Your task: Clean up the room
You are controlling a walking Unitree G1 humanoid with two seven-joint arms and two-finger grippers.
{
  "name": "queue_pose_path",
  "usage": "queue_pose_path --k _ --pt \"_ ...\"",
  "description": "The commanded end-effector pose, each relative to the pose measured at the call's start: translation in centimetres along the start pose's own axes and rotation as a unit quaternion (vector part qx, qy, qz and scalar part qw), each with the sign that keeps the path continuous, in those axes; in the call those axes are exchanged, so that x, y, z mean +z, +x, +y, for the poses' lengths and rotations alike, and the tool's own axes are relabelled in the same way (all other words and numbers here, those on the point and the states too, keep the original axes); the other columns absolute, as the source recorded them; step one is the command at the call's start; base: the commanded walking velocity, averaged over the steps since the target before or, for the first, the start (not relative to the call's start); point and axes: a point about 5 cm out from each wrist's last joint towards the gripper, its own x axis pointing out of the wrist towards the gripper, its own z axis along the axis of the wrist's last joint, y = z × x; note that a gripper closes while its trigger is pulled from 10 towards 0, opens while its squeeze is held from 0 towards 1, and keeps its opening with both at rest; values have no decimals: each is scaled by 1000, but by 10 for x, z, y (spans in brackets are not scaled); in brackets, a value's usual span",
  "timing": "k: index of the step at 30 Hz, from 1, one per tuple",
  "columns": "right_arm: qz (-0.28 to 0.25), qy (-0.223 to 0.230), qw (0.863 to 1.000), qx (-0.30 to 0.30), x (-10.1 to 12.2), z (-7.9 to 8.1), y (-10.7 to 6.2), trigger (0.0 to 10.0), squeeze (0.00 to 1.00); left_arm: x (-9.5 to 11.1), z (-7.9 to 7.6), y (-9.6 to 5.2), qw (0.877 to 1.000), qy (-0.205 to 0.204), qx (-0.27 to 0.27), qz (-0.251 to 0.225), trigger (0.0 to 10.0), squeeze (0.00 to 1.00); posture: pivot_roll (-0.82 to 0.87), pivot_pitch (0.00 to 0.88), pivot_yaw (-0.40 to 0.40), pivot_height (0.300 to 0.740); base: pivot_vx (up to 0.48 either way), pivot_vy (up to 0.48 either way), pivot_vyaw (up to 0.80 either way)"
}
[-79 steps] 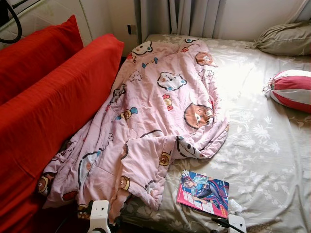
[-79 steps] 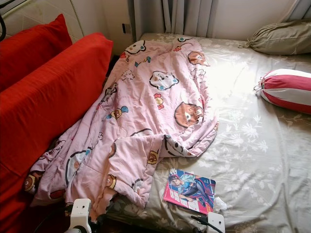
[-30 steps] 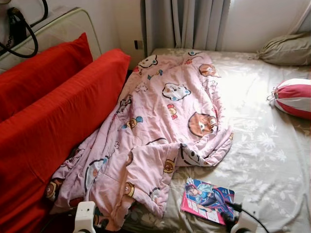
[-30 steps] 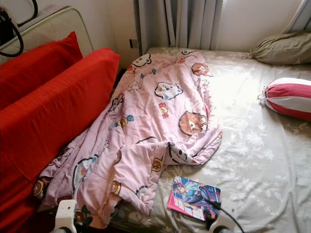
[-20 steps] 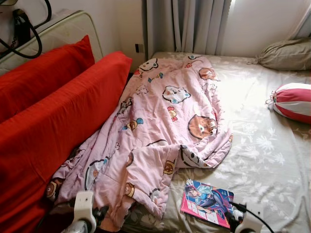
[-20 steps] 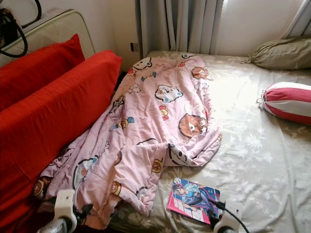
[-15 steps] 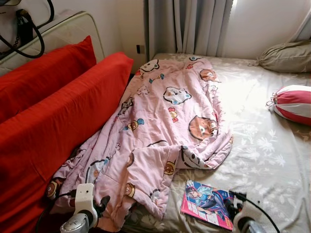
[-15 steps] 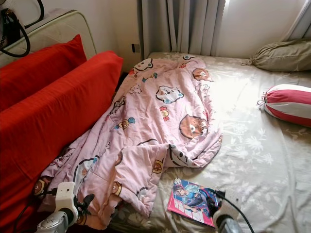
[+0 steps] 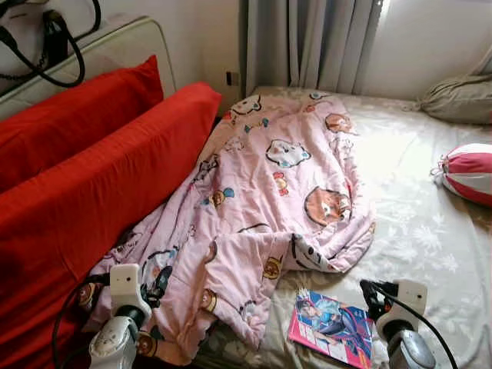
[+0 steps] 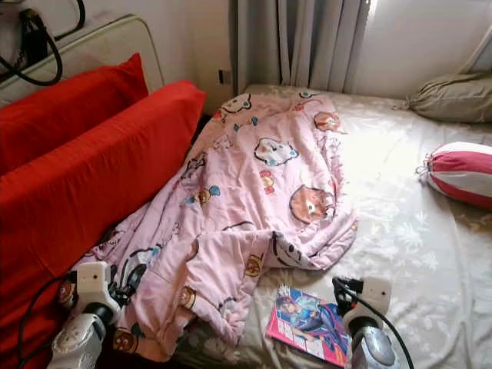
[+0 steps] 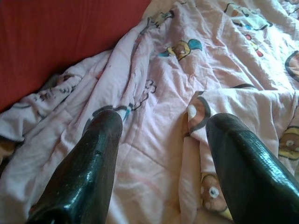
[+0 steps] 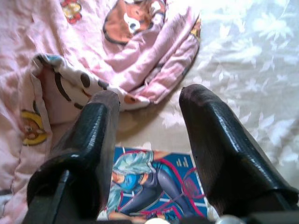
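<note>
My right gripper (image 12: 149,100) hangs spread over the comic book (image 9: 330,327) at five o'clock on the bed (image 9: 430,254); I can't read its cover writing. At seven o'clock my left gripper (image 11: 161,123), fingers apart, hovers above the pink cartoon blanket (image 9: 269,200). Red cushions (image 9: 92,177) at ten o'clock, striped bolster (image 9: 467,171) at two.

Gripper: right gripper (image 12: 149,100), two black fingers (image 12: 96,144) spread apart, nothing between them.
Book: book (image 12: 154,191) with a cartoon figure in blue on its cover, lying flat below the fingers, partly hidden by them.
Blanket: pink blanket (image 12: 93,51) with cartoon animal prints, its rumpled edge just beyond the book.
Sheet: pale floral sheet (image 12: 252,60) beside the blanket and under the book.
</note>
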Motion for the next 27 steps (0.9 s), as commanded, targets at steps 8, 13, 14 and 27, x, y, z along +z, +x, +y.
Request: queue_pose_path --k 8,13,14,27 --pt "-38 -4 999 11 7 7 0 10000 0 9 -9 3 999 -4 -18 -32 10000 0 -6 0 -23 740 0 0 0" --pt "-22 -13 1000 5 4 3 -1 10000 0 18 -8 7 999 -10 -17 -48 10000 0 10 0 -34 735 0 0 0" --pt "-20 -11 1000 5 4 3 -1 10000 0 19 -9 8 998 -9 -20 -50 10000 0 13 0 -35 725 0 0 0" --pt "-22 -6 999 -36 3 -6 -3 10000 0 18 -10 9 999 -14 -20 -42 10000 0 0 19 -24 677 0 0 0"
